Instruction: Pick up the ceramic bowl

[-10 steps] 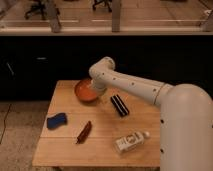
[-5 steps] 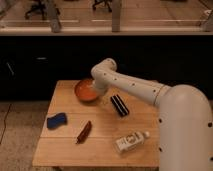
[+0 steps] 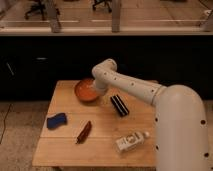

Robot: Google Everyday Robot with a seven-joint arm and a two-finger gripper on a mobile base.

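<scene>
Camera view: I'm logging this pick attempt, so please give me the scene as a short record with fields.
surface: light wooden table
target: glossy orange ceramic bowl, upright, rear left of the table
gripper: gripper at the bowl's right rim, at the end of the white arm
other items: blue sponge-like block front left; dark reddish-brown stick-shaped item front centre; black ridged bar right of the bowl; white bottle on its side, front right
bowl state: appears to rest on the table

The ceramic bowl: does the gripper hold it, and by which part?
It cannot be told. The gripper is at the rim of the ceramic bowl, but the arm hides the contact.
</scene>
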